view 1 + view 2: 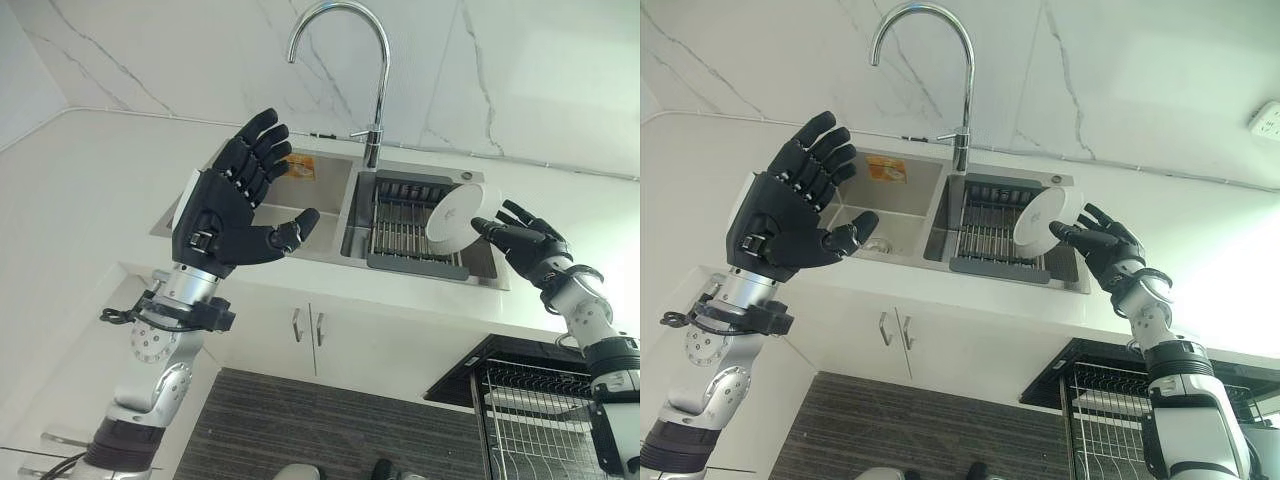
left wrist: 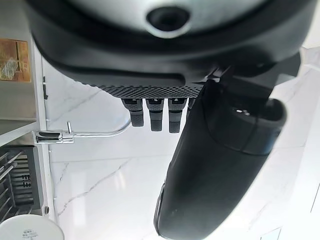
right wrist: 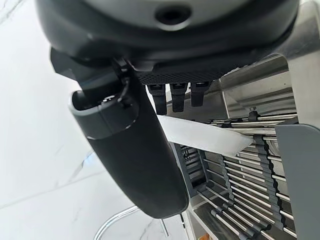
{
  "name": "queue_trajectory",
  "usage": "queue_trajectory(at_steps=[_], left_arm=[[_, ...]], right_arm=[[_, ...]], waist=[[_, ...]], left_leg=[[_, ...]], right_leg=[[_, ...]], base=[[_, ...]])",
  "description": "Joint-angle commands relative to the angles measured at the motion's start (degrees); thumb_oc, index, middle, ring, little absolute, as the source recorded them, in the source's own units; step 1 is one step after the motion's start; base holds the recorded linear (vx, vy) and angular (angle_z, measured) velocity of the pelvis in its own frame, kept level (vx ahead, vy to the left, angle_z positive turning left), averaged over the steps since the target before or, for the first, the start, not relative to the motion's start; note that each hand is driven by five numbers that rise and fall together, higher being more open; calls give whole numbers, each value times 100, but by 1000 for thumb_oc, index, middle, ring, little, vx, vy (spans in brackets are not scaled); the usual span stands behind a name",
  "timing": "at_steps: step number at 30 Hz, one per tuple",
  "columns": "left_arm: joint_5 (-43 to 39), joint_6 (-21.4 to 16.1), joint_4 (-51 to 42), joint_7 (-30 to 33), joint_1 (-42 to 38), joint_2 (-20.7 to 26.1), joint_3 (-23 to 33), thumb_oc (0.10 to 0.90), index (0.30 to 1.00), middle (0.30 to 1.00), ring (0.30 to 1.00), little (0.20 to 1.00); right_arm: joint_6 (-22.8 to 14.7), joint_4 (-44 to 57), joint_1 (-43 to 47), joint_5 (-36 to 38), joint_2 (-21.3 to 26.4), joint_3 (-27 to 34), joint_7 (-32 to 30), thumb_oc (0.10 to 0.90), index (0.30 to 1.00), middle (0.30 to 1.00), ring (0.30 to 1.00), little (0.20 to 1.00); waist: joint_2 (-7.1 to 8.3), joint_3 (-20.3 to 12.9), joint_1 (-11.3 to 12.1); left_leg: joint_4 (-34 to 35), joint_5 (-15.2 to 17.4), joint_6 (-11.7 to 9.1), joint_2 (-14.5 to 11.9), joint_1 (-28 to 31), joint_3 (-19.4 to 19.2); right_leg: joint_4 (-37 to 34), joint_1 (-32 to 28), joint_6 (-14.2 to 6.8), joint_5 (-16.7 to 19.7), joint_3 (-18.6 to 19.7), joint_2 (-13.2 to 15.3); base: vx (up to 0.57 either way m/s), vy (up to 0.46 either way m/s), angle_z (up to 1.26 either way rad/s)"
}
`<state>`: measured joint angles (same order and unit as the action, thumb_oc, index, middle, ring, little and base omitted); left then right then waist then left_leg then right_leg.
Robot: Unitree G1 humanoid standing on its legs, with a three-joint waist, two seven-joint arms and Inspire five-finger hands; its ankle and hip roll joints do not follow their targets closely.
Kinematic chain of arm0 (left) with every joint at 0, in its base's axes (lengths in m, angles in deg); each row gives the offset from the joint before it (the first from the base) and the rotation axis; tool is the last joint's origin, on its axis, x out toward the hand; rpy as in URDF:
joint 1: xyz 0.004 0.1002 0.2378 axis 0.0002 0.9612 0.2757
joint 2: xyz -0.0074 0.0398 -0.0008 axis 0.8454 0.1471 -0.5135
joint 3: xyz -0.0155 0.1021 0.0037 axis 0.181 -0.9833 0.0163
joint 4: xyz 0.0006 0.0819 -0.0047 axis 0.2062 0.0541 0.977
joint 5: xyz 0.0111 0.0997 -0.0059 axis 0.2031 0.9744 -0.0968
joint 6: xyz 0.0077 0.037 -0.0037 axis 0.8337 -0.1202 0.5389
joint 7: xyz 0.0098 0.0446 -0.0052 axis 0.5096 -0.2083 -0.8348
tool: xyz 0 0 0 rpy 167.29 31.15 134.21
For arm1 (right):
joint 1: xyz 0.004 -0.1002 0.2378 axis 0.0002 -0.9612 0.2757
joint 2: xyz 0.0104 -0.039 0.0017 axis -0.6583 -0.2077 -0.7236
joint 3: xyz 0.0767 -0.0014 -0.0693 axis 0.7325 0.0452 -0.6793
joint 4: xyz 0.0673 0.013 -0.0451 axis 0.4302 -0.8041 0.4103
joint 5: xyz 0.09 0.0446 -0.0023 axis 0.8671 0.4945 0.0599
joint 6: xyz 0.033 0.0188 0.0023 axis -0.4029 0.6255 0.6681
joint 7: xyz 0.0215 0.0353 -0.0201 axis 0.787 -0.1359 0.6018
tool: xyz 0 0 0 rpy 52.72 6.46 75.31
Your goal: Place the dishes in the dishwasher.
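the right hand [image 1: 530,248] is open around a white plate [image 1: 462,212], not yet gripping it, and the plate is standing tilted on edge in the drying rack [image 1: 405,228] that is sitting in the right basin of the steel sink [image 1: 330,205]. in the head views the plate is sitting at about 3 o'clock of the tap [image 1: 340,60], resting in the rack. the right wrist view is adding what the head views are not giving: the plate [image 3: 200,136] is showing edge-on as a thin white strip between the thumb and the fingertips [image 3: 180,94], with the rack's bars [image 3: 250,185] running close beneath.

the left hand [image 1: 232,205] is hanging raised and spread, grasping nothing, in front of the left basin at about 9 o'clock of the tap. its wrist view is showing straight fingers [image 2: 155,114] against the marble wall [image 2: 100,180], and the plate's rim at the picture's corner.

at 5 o'clock of the sink, the dishwasher rack [image 1: 535,410] is standing pulled out below the counter edge [image 1: 400,295], with open air between it and the plate. two cabinet handles [image 1: 308,326] are showing under the counter.
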<state>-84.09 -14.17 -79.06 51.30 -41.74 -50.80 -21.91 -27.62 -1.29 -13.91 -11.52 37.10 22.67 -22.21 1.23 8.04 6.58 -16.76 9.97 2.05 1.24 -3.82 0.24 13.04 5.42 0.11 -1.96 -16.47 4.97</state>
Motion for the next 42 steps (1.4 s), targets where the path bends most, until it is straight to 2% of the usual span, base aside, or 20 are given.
queue_trajectory(at_steps=[1, 42], left_arm=[[-88, -437, -343, -2, -362, 278, -37, 800, 900, 900, 900, 900], [-156, -281, -353, -12, -389, 473, -13, 800, 900, 900, 900, 900]], right_arm=[[-462, 5, 769, 352, 307, -114, 73, 800, 900, 900, 900, 900], [-408, -626, 1110, 601, 355, -272, 42, 800, 900, 900, 900, 900]], waist=[[57, -584, 44], [35, -548, 125]], left_leg=[[-43, 440, -242, -216, 109, -552], [-43, 390, -306, -284, 134, -517]], right_leg=[[415, -292, -432, -899, 145, 71], [415, -425, -375, -970, -12, 83]], base=[[0, 0, 0], [1, -2, 1]])
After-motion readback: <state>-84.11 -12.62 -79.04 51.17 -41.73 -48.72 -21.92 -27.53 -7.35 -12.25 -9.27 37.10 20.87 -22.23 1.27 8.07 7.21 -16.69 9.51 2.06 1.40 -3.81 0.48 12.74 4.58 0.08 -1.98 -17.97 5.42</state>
